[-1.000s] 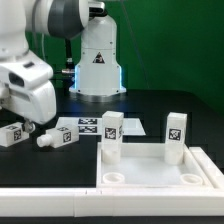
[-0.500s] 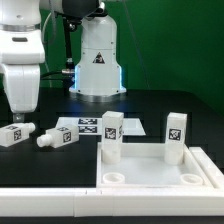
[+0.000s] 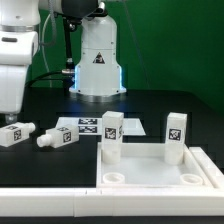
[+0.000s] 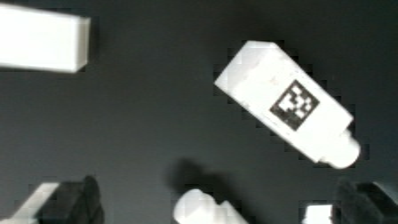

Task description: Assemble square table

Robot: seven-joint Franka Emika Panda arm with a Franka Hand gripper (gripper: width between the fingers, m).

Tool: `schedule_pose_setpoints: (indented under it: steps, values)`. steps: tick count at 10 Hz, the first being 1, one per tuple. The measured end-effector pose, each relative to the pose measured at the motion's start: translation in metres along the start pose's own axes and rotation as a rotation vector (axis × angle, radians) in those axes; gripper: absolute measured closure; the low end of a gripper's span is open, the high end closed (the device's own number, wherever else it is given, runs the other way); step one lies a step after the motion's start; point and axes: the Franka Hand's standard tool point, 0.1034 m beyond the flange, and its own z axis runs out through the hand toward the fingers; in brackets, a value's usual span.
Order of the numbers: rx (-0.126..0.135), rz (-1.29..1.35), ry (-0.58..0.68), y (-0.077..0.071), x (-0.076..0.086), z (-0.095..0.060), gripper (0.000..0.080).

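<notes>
Well, the gripper hangs over the left side of the black table, jaws spread wide with nothing in them. Below it two legs lie flat: the first loose leg at the far left, the second loose leg just to its right. The square table top sits near right. The left upright leg and the right upright leg stand at its far corners, and the marker board lies just beyond.

table, tray top, marker board, loose legs
</notes>
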Motion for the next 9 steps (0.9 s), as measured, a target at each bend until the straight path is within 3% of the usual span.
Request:
schedule_pose_setpoints:
  steps: [1,2,3,4,5,7,9]
  values:
    - [-0.015,0.149,0.010,0.005,0.000,0.003,0.0151]
    - [-0.049,0.328,0.027,0.010,0.000,0.001,0.0151]
    - [-0.007,0.574,0.049,0.007,0.005,0.002,0.0151]
    - [0.026,0.666,0.048,0.013,0.005,-0.002,0.0151]
    - [0.006,0.674,0.050,0.016,0.005,0.000,0.0151]
    - [0.017,0.824,0.063,0.015,0.009,0.002,0.0151]
    - [0.037,1.167,0.059,0.013,0.012,0.003,0.0151]
